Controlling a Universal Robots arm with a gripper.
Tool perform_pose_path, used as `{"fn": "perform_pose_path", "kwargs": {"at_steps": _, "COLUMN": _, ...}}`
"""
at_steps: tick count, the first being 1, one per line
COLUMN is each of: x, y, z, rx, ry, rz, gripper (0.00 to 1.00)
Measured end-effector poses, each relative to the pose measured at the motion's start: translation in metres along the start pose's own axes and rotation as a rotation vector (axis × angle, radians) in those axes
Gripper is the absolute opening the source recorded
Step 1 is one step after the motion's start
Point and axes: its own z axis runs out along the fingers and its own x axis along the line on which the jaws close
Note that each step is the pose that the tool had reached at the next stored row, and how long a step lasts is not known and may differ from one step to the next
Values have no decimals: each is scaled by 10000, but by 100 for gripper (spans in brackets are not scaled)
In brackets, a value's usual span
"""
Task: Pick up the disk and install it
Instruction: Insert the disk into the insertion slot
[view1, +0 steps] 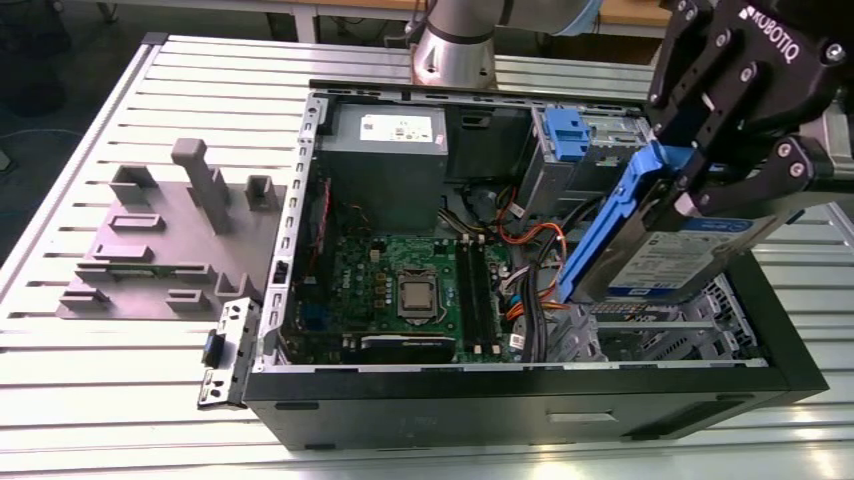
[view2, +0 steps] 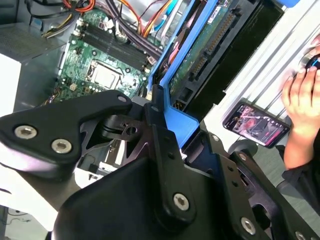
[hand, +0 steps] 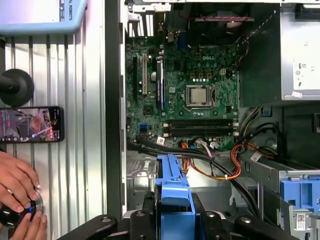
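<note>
Disk held aloft, steeply tilted over the open case.

The disk is a flat silver drive with a white-and-blue label, clipped in a bright blue carrier whose frame runs along its long edge. It touches no surface. Its upper end is clamped in the gripper, and its lower end points down toward the case, on the exterior view's right. The second wrist view shows its green circuit-board underside and connector. The first wrist view shows it edge-on, blue frame foremost.
</note>
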Motion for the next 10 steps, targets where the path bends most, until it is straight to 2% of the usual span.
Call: {"fn": "perform_pose_path", "kwargs": {"at_steps": 10, "x": -5, "y": -156, "z": 53, "rx": -3, "ry": 0, "rz": -3, "gripper": 37}}
